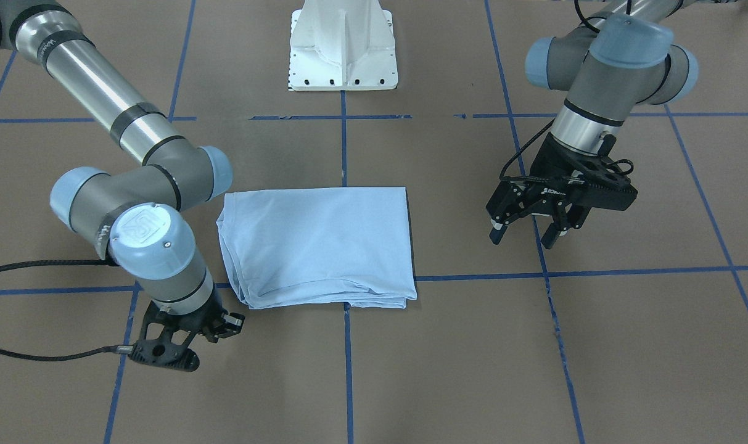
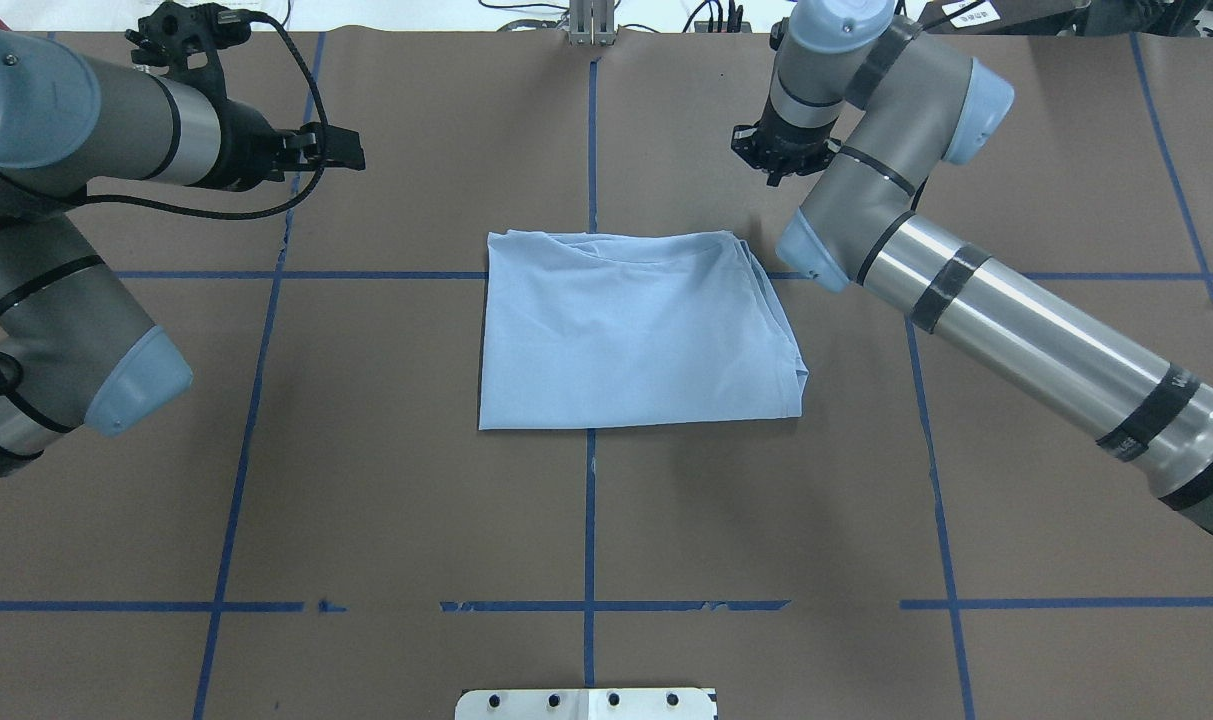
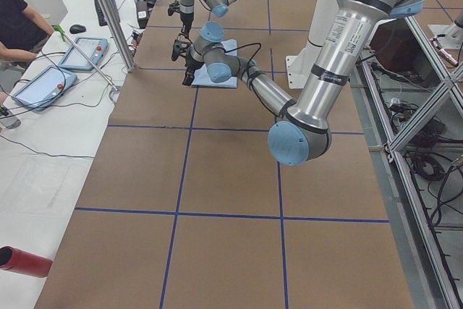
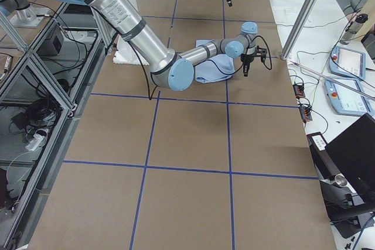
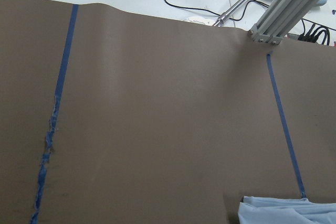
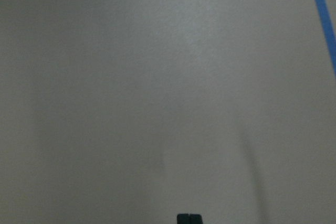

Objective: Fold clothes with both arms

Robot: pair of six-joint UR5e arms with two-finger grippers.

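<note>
Left arm [image 1: 602,92] reached to the left of the shirt, wrist tilted downward. Left gripper [image 1: 523,237] hangs with jaws spread apart. Right arm [image 1: 96,86] reached in close to the shirt, elbow bent. My right gripper [image 6: 189,218] points straight down, fingertips pressed together.

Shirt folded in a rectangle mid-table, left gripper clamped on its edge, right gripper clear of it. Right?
Not quite: the left gripper is open and clear of the T-shirt too, off to its side, as the exterior front-facing view shows. The rest holds.
</note>
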